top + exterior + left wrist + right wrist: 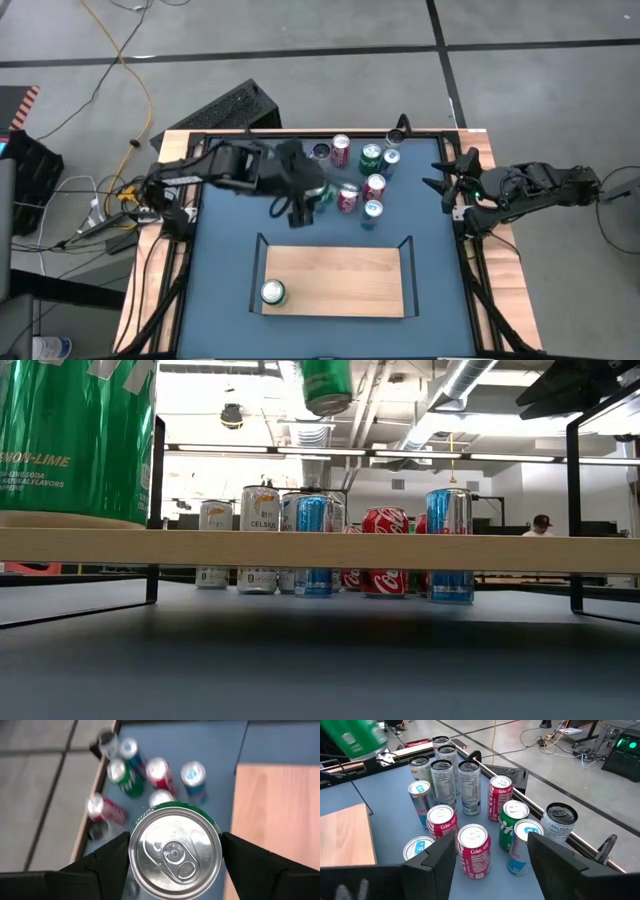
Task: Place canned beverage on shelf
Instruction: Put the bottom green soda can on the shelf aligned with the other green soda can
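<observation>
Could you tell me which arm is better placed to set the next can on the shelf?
Left, I'd judge. The left gripper is already shut on a green can, lifted above the table near the shelf. The right gripper is open and empty at the table's right edge, beside the can cluster.

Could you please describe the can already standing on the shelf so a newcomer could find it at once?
Find the wooden shelf in the table's near half. The green can stands alone at its near-left corner, apart from the cluster of cans beyond it.
</observation>
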